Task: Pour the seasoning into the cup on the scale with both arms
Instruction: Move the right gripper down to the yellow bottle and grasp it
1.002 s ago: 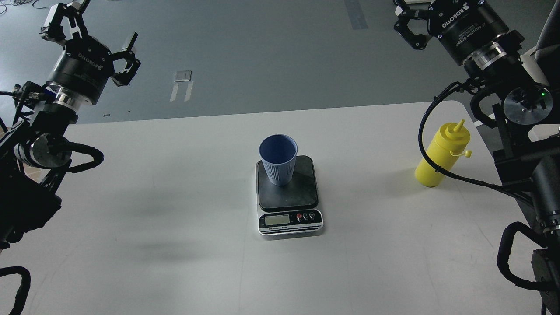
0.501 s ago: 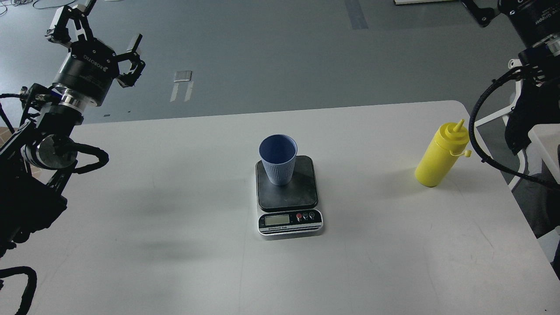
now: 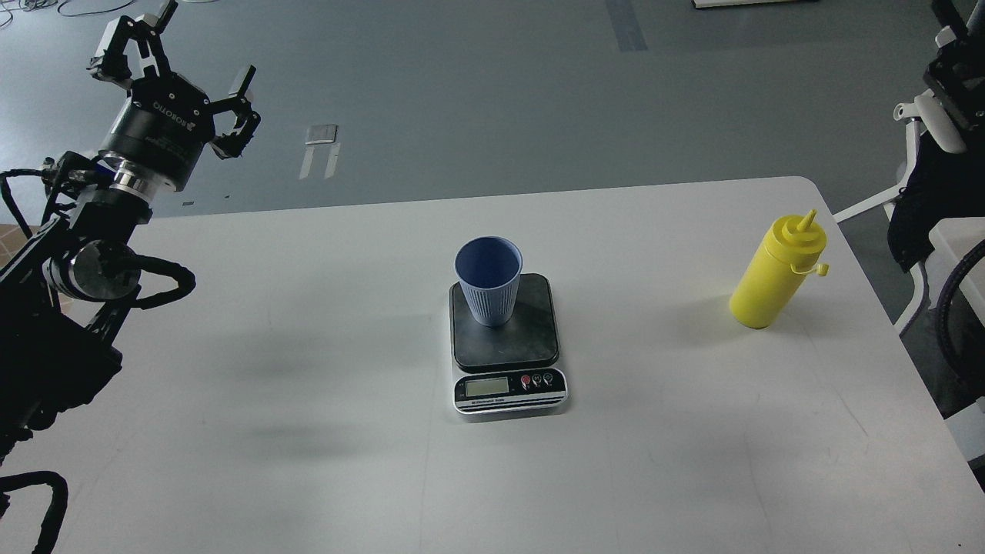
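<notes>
The light blue ribbed cup (image 3: 489, 281) stands upright on the dark platform of the small kitchen scale (image 3: 531, 346) at the table's middle. The yellow squeeze bottle (image 3: 777, 273) stands upright near the table's right edge, its cap hanging off the nozzle. My left gripper (image 3: 173, 61) is open and empty, raised at the far left beyond the table's back edge, far from the cup. My right gripper is out of view; only bits of the right arm (image 3: 954, 54) show at the right edge.
The white table (image 3: 308, 385) fills the view, its back edge running across the upper third. Grey floor lies behind it. A white frame and dark fabric (image 3: 923, 200) stand just off the table's right corner.
My right arm has swung up and out to the right, leaving the view; it no longer passes in front of the yellow bottle. My left gripper has shifted slightly right.
</notes>
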